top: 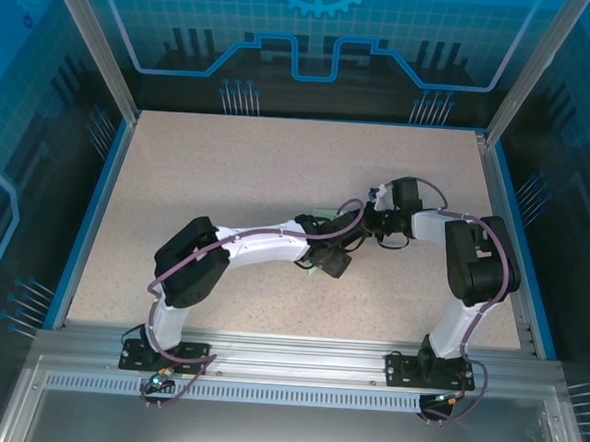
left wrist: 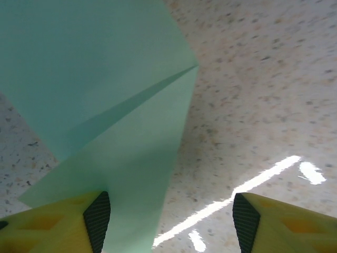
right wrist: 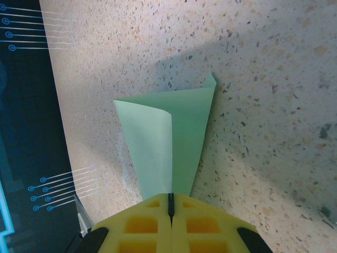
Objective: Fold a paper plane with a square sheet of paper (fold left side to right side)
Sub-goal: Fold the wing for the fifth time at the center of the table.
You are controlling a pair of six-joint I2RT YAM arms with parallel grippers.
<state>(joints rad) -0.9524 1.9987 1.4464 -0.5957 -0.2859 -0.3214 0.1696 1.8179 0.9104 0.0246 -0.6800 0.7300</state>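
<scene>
The left arm (top: 258, 247) and right arm (top: 478, 262) are converging over the sheet of paper (right wrist: 179, 132), blocking the middle. Bare surface (top: 229, 157) is lying open toward the far edge and left, a blue rim (top: 93, 209) bounding it.

Wrist cams: both close over the folded paper (right wrist: 168, 137), angled down. Top cam: fixed high, well back from it, looking down. All three share it.
</scene>
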